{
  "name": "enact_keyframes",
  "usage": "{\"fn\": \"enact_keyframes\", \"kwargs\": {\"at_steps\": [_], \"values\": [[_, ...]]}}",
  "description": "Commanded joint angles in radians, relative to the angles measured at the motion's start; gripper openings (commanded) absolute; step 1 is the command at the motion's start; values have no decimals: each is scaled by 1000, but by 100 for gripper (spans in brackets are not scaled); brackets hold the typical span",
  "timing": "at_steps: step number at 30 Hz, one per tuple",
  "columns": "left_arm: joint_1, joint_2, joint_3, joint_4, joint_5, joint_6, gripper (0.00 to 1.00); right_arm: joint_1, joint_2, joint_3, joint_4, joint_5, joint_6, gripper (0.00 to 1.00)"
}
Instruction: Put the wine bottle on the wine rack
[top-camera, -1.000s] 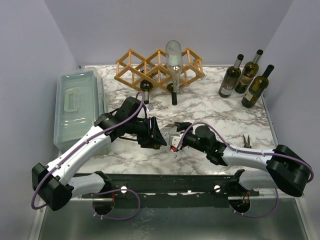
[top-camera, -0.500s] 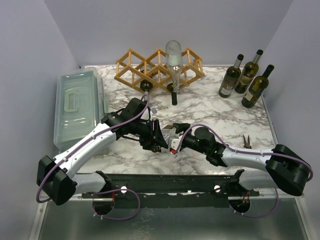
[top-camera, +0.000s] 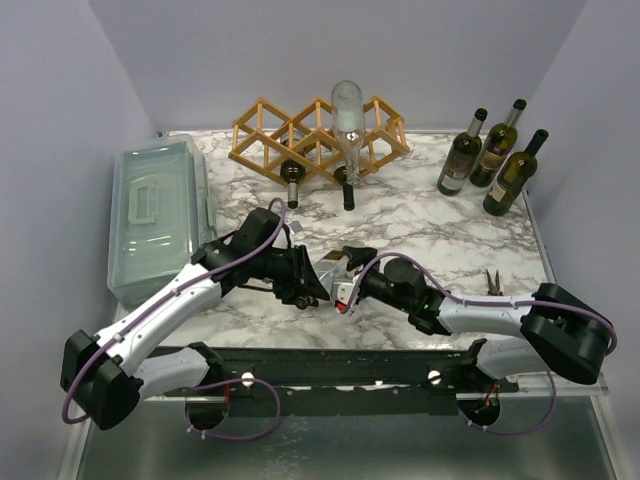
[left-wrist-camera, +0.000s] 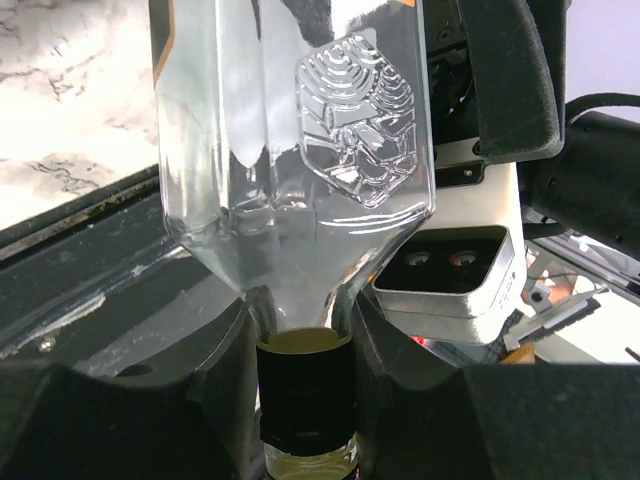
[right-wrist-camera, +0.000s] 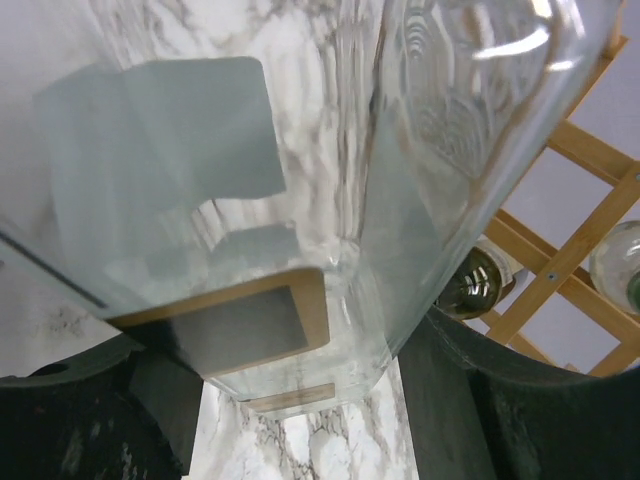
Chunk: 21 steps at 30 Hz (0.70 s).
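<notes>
Clear wine bottle (top-camera: 330, 270) gripped by both arms near the table's (top-camera: 420, 215) near edge, not yet on the wine rack (top-camera: 310, 135).

The left gripper (left-wrist-camera: 305, 345) has its fingers (left-wrist-camera: 215, 380) closed snug on the bottle's black-capped neck. The right gripper (top-camera: 346, 288) clamps the wide glass body, jaws spread to its width. The bottle lies low between the two, about midway along the near edge. The wooden lattice rack stands at the middle of the far edge and carries a clear bottle (top-camera: 347, 110) base-up and two dark bottles (top-camera: 292, 178) with their necks poking toward the arms. Three more dark bottles (top-camera: 495, 155) stand upright at the far right corner — a grey-green lidded box (top-camera: 150, 200) lies along the left edge.
</notes>
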<state>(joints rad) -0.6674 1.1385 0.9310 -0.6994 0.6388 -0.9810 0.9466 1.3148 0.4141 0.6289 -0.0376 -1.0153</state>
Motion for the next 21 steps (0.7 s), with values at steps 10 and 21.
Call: {"fn": "enact_keyframes", "kwargs": {"at_steps": [10, 21], "values": [[-2, -287, -116, 163, -153, 64, 0, 15, -26, 16, 222, -88, 92, 100], [-1, -417, -136, 77, -284, 118, 0, 34, -191, 6, -92, -150, 141, 100]]}}
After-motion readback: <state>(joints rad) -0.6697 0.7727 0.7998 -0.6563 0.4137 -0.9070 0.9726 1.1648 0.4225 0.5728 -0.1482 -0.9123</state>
